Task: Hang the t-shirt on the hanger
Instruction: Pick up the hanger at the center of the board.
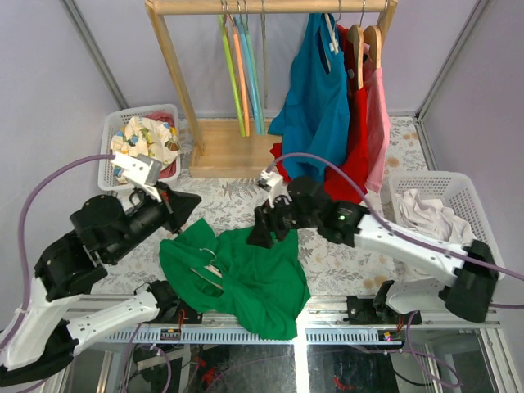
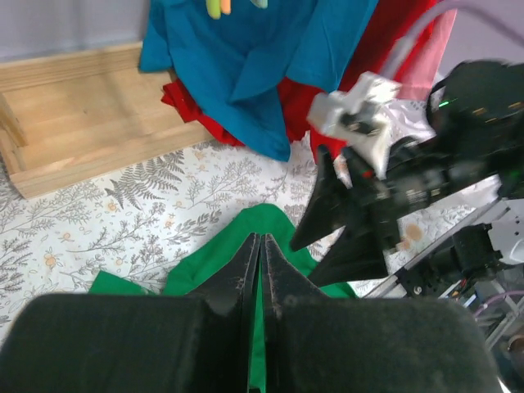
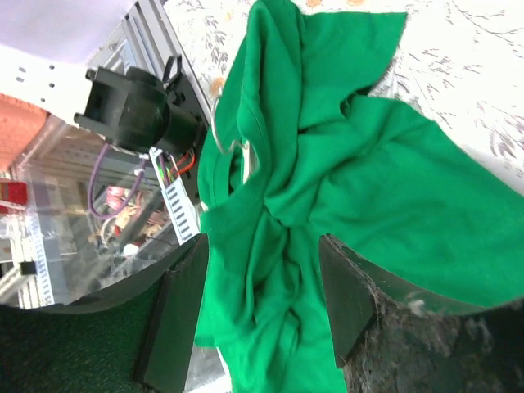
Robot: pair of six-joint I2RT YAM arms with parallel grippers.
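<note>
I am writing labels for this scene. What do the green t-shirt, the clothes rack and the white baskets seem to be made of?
The t-shirt: soft matte fabric, judging by its folds and wrinkles. The clothes rack: pale wood with visible grain, finish unclear. The white baskets: probably plastic, with lattice walls.

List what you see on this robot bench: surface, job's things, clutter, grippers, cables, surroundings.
Surface: grey floral-print tablecloth, flat.
Job's things: bright green fabric t-shirt crumpled at the near edge; slim pale hanger mostly buried in it.
Clutter: white mesh basket of patterned cloth on the left; second white basket of pale cloth on the right.
Grippers: left gripper shut, above the shirt's edge; right gripper open over the shirt.
Cables: purple cables arc off both arms.
Surroundings: wooden rack holding coloured hangers, blue garment, red garment.
</note>
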